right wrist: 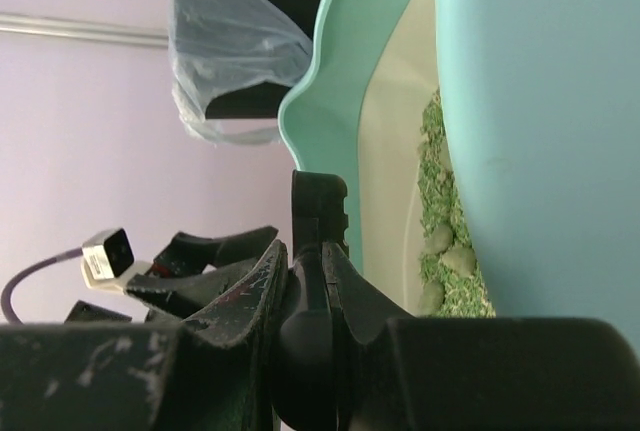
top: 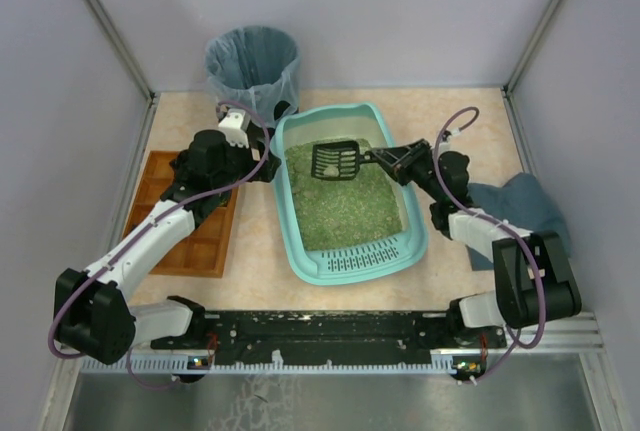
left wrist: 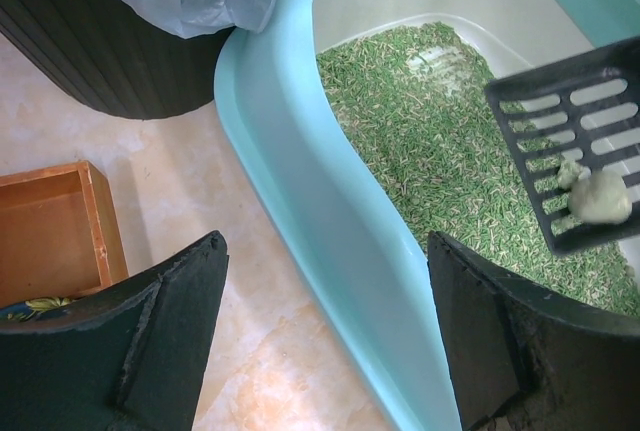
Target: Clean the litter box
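The teal litter box (top: pixel 300 241) lies mid-table, full of greenish litter (top: pixel 345 201). My right gripper (top: pixel 388 159) is shut on the handle of a black slotted scoop (top: pixel 335 161), which hangs over the far half of the litter. In the left wrist view the scoop (left wrist: pixel 570 121) carries a pale clump (left wrist: pixel 600 196). My left gripper (left wrist: pixel 325 281) is open and is held up just outside the box's left rim (left wrist: pixel 320 201). The right wrist view shows my right gripper (right wrist: pixel 322 251) clamped on the scoop handle (right wrist: pixel 318 201), with clumps (right wrist: pixel 450 256) in the litter beyond.
A black bin with a blue-grey bag (top: pixel 252 66) stands behind the box's far left corner. A brown wooden compartment tray (top: pixel 190 216) lies to the left, under the left arm. A dark teal cloth (top: pixel 525 206) lies at the right by the wall.
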